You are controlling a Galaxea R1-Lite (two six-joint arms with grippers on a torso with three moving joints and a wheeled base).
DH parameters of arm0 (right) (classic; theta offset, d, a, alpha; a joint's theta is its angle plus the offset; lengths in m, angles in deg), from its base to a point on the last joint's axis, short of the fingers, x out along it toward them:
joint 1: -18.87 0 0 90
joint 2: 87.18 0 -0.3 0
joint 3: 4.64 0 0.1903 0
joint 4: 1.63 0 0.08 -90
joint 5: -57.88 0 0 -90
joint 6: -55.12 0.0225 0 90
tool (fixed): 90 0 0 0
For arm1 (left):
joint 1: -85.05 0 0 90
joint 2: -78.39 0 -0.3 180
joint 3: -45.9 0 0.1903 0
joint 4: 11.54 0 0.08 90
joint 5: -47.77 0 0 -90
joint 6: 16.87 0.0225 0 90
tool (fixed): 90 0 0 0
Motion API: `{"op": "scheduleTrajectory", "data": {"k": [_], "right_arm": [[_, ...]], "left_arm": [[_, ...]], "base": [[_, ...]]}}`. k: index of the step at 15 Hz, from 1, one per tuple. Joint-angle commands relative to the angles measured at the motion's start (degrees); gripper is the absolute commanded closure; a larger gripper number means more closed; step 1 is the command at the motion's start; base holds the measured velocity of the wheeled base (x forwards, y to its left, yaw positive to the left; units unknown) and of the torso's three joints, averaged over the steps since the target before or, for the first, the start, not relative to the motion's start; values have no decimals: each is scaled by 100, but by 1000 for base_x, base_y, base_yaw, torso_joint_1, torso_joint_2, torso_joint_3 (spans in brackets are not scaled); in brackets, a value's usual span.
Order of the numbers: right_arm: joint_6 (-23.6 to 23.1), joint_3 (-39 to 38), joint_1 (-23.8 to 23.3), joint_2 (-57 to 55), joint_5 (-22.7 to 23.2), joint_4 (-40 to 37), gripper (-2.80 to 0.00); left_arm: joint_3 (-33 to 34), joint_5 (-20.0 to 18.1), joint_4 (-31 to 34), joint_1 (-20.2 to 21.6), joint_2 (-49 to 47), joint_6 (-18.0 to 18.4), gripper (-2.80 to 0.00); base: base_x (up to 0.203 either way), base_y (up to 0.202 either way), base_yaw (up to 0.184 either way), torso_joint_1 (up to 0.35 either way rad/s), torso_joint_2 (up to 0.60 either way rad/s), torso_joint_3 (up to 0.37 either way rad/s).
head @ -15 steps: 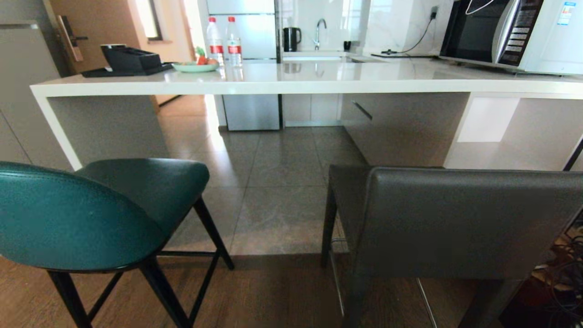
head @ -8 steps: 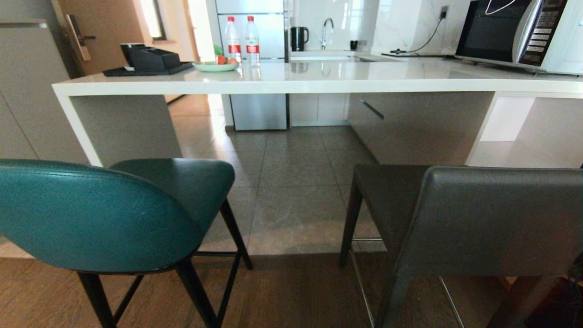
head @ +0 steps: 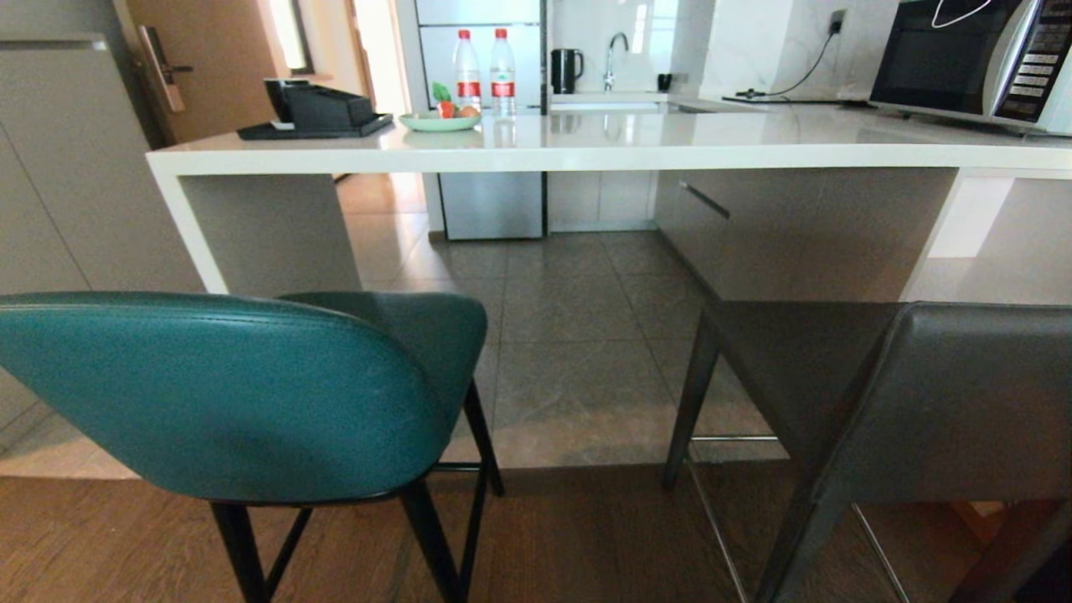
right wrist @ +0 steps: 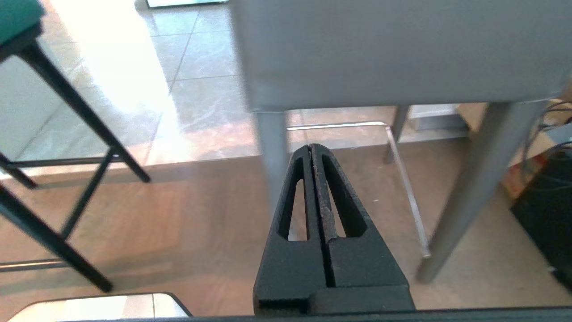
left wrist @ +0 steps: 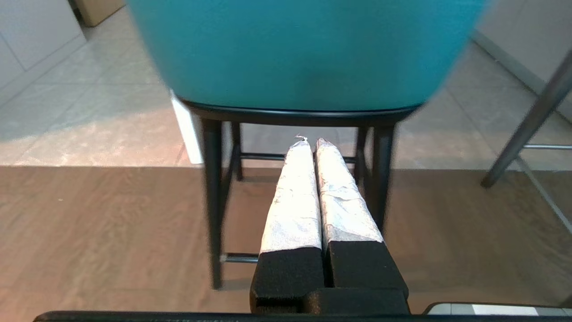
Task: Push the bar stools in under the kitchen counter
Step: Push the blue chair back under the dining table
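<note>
Head view shows both bar stools standing out from the worktop (head: 586, 155), backs toward the robot: the teal stool (head: 226, 394) on the left with its seat front near the slanted white side panel (head: 191, 239), and the dark grey stool (head: 946, 402) on the right, its seat front close to the slab's edge but not tucked beneath it. Neither seat looks properly under the slab, so I judge the task barely begun, with both stools left to push in.

From the left wrist view, the left tool (left wrist: 311, 142) has its taped fingers pressed together, holding nothing, just behind and below the teal backrest, between the black rear legs. From the right wrist view, the right tool (right wrist: 311, 147) is likewise closed and empty, low behind the grey backrest, near one rear leg.

Farther off, on the worktop, sit a black tray (head: 314, 126), a green plate (head: 440, 122), two water bottles (head: 486, 71) and a microwave (head: 971, 63).
</note>
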Motion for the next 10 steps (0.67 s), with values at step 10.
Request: {"op": "scheduleTrajectory", "data": {"k": [10], "right_arm": [[0, 1, 2, -9, -3, -4, 0]], "left_arm": [[0, 2, 0, -1, -9, -1, 0]], "base": [[0, 198, -3, 1, 4, 2]]}}
